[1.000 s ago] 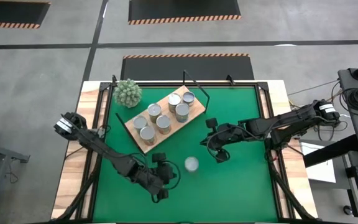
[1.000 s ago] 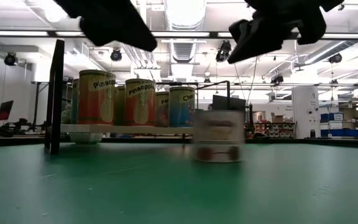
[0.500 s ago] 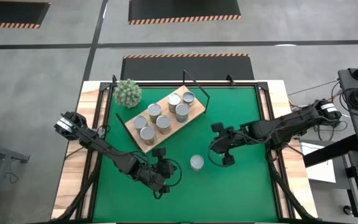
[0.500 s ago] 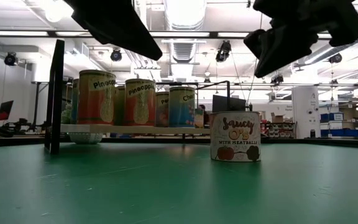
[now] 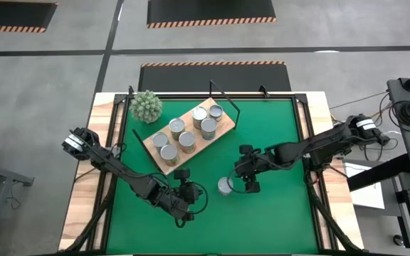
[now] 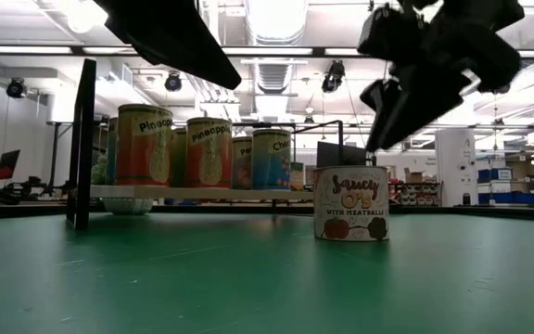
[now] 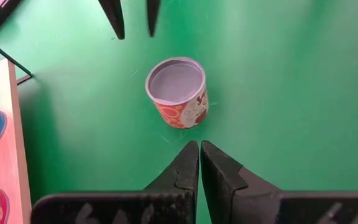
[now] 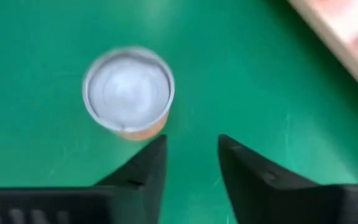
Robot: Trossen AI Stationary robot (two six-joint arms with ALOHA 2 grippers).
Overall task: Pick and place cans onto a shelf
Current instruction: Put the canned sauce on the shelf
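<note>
Can [image 5: 223,186], loose, upright on the green surface [image 5: 276,213] near the shelf [image 5: 188,136]: right gripper [image 5: 242,183] has moved in just beside it, fingers newly parted, grasp pending; left gripper [image 5: 188,198] pressed together nearby.

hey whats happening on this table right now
Two robot arms are loading cans onto a wooden shelf. Seven cans already stand on it. One loose can stands upright on the green mat. The right gripper hovers just beside that can with its fingers partly open, not gripping it. The left gripper waits shut on the can's other side, holding nothing. A spiky green plant sits at the shelf's far end.
</note>
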